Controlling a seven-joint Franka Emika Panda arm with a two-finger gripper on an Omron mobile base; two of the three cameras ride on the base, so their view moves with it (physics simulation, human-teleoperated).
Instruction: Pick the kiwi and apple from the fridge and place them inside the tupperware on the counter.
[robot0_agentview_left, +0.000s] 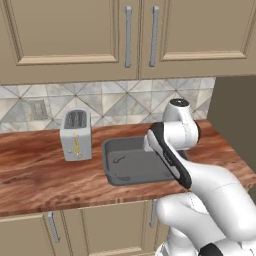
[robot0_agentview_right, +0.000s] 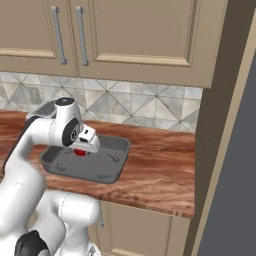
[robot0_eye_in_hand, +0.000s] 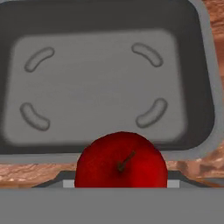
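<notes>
You've got the gripper over the tupperware, jaws clenched on the apple, which hangs above the tray's near rim in the hand view. The tupperware sits on the reddish wood tabletop, toaster just left of it. Tiled backsplash behind, beige cabinets above, a dark panel at right.

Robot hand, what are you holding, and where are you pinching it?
The gripper holds the apple above the tupperware. The fingers are hidden by the fruit, so the exact pinching spot can't be told.
</notes>
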